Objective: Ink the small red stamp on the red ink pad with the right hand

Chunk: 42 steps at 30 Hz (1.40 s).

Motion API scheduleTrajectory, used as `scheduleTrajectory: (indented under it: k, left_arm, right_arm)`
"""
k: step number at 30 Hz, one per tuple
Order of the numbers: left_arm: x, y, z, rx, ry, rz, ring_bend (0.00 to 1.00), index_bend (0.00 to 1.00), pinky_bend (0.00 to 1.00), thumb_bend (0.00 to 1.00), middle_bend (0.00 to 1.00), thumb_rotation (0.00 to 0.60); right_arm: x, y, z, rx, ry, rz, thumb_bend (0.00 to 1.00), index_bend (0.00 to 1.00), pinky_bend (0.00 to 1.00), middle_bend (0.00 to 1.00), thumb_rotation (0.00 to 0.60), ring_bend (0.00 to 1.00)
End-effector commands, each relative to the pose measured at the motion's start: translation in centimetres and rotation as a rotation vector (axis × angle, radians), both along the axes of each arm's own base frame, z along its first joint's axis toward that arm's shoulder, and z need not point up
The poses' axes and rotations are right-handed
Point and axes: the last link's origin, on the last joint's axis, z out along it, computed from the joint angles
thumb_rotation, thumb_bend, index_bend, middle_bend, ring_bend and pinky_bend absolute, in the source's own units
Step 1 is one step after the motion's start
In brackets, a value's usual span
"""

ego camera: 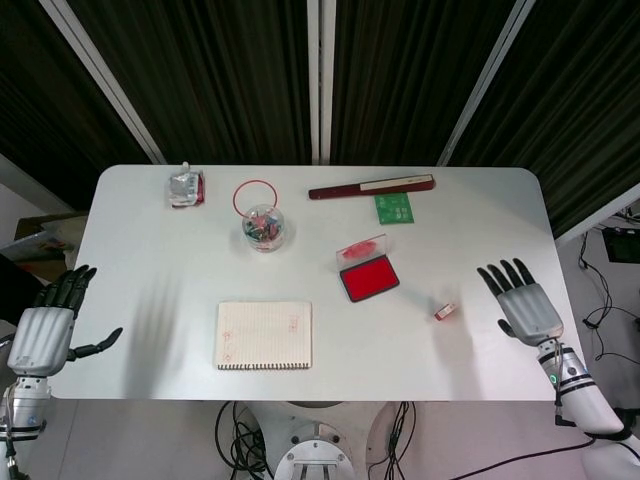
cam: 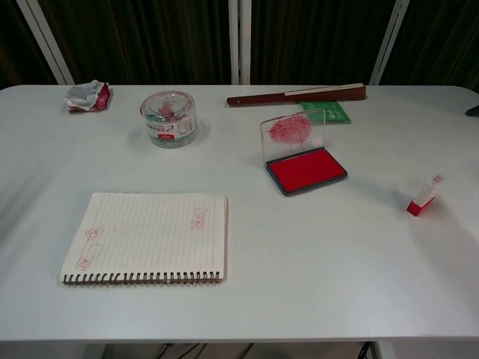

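The small red stamp [ego camera: 445,311] [cam: 421,197] stands on the white table [ego camera: 150,260], right of the red ink pad [ego camera: 368,279] [cam: 307,170], whose clear lid is raised. My right hand [ego camera: 523,305] hovers over the table's right edge, fingers spread and empty, a short way right of the stamp. At the table's left edge, off the top, my left hand [ego camera: 45,325] stays open and empty. In the chest view only a dark tip shows at the right border, and the left hand does not show.
A lined notebook [ego camera: 264,334] with red stamp marks lies front centre. A clear round jar [ego camera: 264,226], a red ring [ego camera: 256,195], a crumpled packet [ego camera: 186,187], a folded fan [ego camera: 371,186] and a green card [ego camera: 394,207] sit toward the back.
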Motion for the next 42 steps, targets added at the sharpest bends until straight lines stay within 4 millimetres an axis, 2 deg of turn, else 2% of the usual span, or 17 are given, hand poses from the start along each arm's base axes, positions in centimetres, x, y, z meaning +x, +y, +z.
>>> scheduleTrajectory:
  k: [1, 13, 21, 42]
  left_arm:
    - [-0.1, 0.0, 0.0, -0.002, 0.001, 0.005, 0.08, 0.00, 0.21, 0.16, 0.06, 0.287]
    - [-0.7, 0.3, 0.1, -0.006, -0.004, 0.027, 0.08, 0.00, 0.21, 0.16, 0.06, 0.285]
    - [-0.8, 0.3, 0.3, -0.007, -0.001, 0.031, 0.08, 0.00, 0.21, 0.16, 0.06, 0.286]
    - [-1.0, 0.2, 0.5, -0.005, -0.004, 0.037, 0.08, 0.00, 0.21, 0.16, 0.06, 0.286]
  right_arm:
    - [0.5, -1.4, -2.0, 0.036, -0.006, 0.037, 0.15, 0.10, 0.00, 0.16, 0.600, 0.00]
    - [1.8, -2.7, -5.4, 0.086, -0.055, 0.087, 0.16, 0.27, 0.00, 0.26, 0.600, 0.00]
    - [2.5, -2.9, -6.5, 0.072, -0.090, 0.135, 0.18, 0.48, 0.00, 0.40, 0.600, 0.07]
    - [2.1, -2.7, -7.6, 0.071, -0.095, 0.130, 0.21, 0.56, 0.00, 0.48, 0.600, 0.13]
